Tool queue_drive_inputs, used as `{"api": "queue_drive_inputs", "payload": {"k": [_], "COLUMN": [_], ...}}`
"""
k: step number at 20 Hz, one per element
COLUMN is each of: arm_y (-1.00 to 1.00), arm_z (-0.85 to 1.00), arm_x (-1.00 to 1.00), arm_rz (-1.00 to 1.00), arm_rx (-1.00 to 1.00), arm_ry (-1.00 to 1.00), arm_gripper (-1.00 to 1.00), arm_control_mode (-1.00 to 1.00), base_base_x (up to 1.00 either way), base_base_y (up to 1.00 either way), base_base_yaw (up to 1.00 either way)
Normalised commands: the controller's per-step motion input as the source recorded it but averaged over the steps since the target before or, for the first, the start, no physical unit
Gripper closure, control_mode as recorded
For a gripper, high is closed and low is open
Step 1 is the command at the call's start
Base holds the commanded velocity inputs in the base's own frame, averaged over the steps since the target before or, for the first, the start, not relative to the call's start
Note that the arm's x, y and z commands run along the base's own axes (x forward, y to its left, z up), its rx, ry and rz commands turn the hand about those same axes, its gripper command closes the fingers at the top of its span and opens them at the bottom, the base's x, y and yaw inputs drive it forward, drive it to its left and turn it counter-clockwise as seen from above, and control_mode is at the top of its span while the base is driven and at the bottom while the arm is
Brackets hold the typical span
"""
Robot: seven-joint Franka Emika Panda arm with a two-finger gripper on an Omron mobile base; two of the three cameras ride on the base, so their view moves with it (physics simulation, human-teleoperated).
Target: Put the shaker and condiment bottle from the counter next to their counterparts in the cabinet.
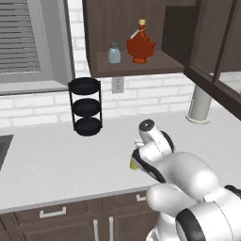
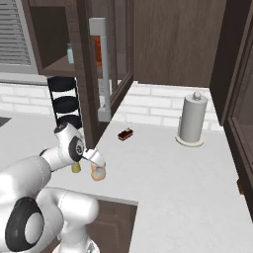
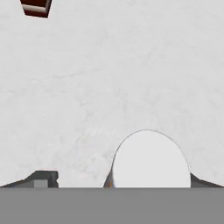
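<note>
Orange and pale cream, that's the condiment bottle (image 2: pixel 98 172) sitting on the counter (image 1: pixel 56 160), close to the front edge, with the gripper (image 3: pixel 118 183) reaching down to it at a slant. From the hand camera the whitish cap (image 3: pixel 151 159) swells up between the two dark fingertips (image 3: pixel 43 178), one tip on either side of it, jaws spread apart and closed on nothing so far. Just beside the bottle, peeking out from behind the wrist, is the yellow-green shaker (image 2: pixel 76 168), so these two stand very close together. My read: a slim plastic bottle like this should be light and stiff but smooth and easy to tip, so the grab wants to land on the body below the cap, not on the rounded cap itself, where the pads could slide off. Careful with the neighbour; the shaker is under the wrist. Up on the wall, the cabinet (image 1: pixel 141 68) stands open, the pale blue-grey shaker (image 1: pixel 114 53) and the red maple-leaf bottle (image 1: pixel 140 43) side by side on the shelf, with bare shelf to the right of the leaf bottle. The glass door (image 2: pixel 106 64) swings out over the counter, an edge to mind on the lift. A small dark red object (image 2: pixel 125 134) and the paper towel holder (image 2: pixel 191 121) sit well clear.
</note>
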Motion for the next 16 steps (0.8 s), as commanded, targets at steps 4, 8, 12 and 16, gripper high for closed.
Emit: {"api": "queue_drive_inputs", "payload": {"k": [4, 8, 12, 16], "arm_y": [-0.30, -0.09, -0.31, -0.37], "arm_z": [-0.96, -0.40, 0.24, 0.66], "arm_x": [0.00, 0.19, 0.17, 0.31], "arm_rz": [0.00, -0.01, -0.03, 0.00], "arm_rx": [0.00, 0.00, 0.00, 0.00], "arm_ry": [-0.01, 0.13, -0.03, -0.03], "arm_gripper": [1.00, 1.00, 1.00, 1.00], "arm_control_mode": [-1.00, -1.00, -1.00, -1.00], "base_base_x": [0.00, 0.00, 0.00, 0.00], "base_base_y": [0.00, 0.00, 0.00, 0.00], "base_base_yaw": [0.00, 0.00, 0.00, 0.00]}}
